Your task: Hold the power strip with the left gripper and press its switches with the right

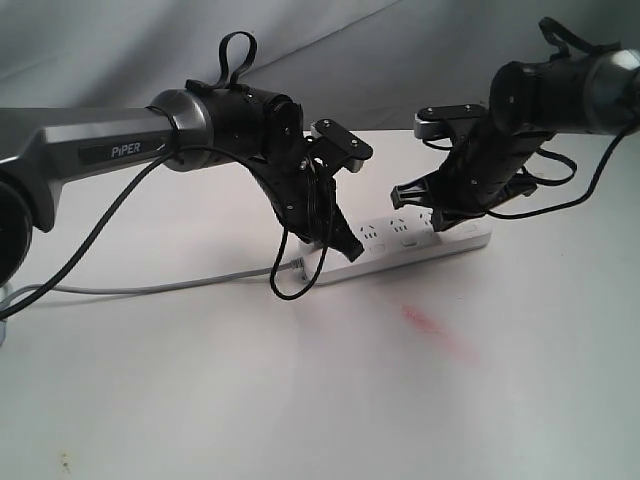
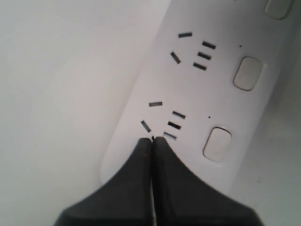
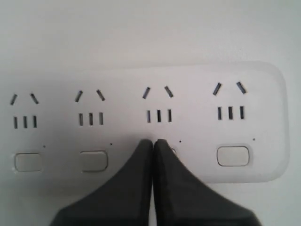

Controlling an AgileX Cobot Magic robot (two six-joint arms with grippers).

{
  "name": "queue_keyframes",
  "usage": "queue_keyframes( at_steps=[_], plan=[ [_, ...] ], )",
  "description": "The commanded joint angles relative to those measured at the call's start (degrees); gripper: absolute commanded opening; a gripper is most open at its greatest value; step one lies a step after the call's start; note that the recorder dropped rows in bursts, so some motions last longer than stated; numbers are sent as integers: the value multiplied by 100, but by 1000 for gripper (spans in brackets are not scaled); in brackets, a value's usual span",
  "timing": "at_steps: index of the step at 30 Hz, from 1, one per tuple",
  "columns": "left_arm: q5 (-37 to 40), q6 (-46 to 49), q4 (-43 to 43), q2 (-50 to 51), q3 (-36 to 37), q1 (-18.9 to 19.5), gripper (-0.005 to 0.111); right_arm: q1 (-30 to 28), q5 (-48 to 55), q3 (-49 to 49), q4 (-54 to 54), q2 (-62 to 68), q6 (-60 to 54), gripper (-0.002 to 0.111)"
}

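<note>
The white power strip point(image 1: 412, 243) lies flat on the table, its grey cord point(image 1: 150, 288) trailing left. My left gripper point(image 1: 350, 250), on the "PiPER" arm, points down onto the strip's cord end. In the left wrist view it point(image 2: 152, 139) is shut with nothing between its fingers, its tips on the strip point(image 2: 141, 89) beside the end socket group, and a switch point(image 2: 217, 143) lies close by. My right gripper point(image 1: 445, 212) is over the strip's far half. The right wrist view shows it point(image 3: 153, 141) shut and empty, its tips covering one switch point(image 3: 174, 151) between two uncovered ones point(image 3: 94, 160) point(image 3: 233, 156).
A loose black cable point(image 1: 295, 285) hangs from the left arm and loops down near the strip's cord end. A faint red smear point(image 1: 435, 330) marks the white tabletop point(image 1: 300, 400) in front of the strip. A grey backdrop point(image 1: 380, 50) stands behind.
</note>
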Motion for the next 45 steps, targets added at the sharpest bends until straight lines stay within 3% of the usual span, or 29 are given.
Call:
queue_keyframes(
  at_steps=[1,5,33,45],
  plan=[
    [121,-53,37,95,47,-27,0,219,57,27,117,-82,-161,0],
    [131,-53,37,95,47,-27,0,474,-56,27,-27,-82,-161,0],
    [144,-53,37,95,47,-27,0,474,-34,50,-136,518,-35,0],
    [155,-79,37,95,47,-27,0,474,-386,731,-364,518,230,0]
  ],
)
